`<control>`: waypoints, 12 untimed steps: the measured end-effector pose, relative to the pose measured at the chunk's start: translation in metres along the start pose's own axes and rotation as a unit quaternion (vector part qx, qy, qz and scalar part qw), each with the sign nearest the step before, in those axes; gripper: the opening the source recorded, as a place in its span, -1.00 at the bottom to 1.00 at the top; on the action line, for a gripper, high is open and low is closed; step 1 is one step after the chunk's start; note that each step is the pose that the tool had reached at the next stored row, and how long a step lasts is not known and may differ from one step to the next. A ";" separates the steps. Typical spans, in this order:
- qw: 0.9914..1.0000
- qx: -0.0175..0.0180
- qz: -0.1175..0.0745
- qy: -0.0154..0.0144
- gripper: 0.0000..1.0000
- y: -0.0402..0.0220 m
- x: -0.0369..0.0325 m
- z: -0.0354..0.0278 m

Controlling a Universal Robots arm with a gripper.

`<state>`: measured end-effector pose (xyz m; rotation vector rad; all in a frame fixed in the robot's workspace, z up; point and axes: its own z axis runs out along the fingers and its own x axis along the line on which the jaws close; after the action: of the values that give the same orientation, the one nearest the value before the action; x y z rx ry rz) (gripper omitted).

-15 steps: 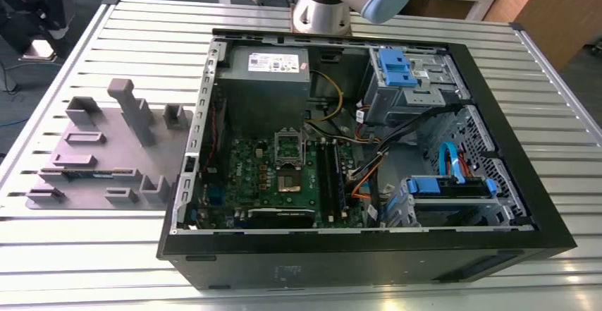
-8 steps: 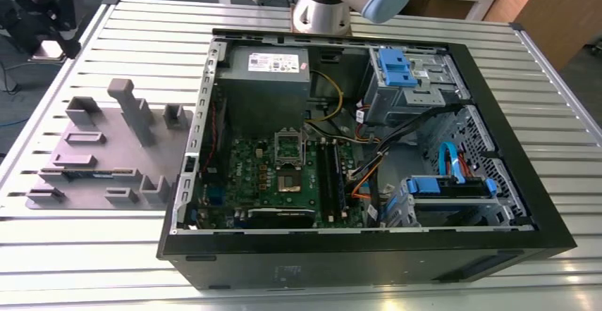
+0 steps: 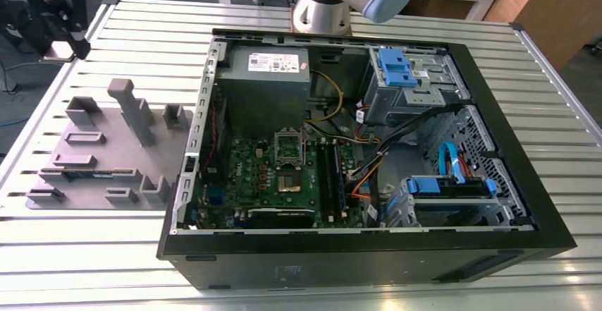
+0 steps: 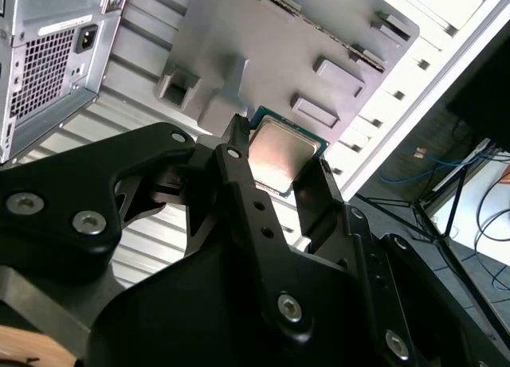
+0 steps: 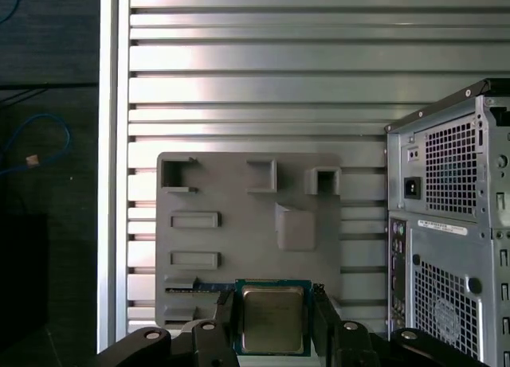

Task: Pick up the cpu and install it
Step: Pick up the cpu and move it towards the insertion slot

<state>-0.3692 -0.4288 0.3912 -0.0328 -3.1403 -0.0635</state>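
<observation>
The cpu (image 5: 272, 318), a small square chip with a dull silver top and a green rim, sits between my gripper's (image 5: 273, 321) two black fingers (image 5: 225, 315). In the second wrist view the cpu (image 4: 283, 148) is likewise clamped by the gripper (image 4: 279, 172), one finger on each of two opposite edges. The chip hangs in the air, with the grey fixture plate (image 5: 239, 216) well beyond it. In the exterior view the motherboard's socket (image 3: 290, 149) lies inside the open computer case (image 3: 526, 212).
The slatted metal table (image 3: 141, 29) carries the fixture plate (image 3: 103, 163) at the exterior view's left and the case in the middle. The arm (image 3: 329, 1) rises behind the case. The case's rear panel (image 5: 454, 224) stands beside the plate. Cables, drive cages and a grey power supply (image 3: 263, 71) crowd the case.
</observation>
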 end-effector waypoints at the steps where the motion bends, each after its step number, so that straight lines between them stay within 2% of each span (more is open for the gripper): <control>1: 1.000 0.000 0.000 0.000 -0.06 0.0001 -0.0016 0.0001; 12: 1.000 0.000 0.000 0.000 -0.06 0.0004 -0.0210 0.0005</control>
<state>-0.3482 -0.4288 0.3907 -0.0329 -3.1403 -0.0636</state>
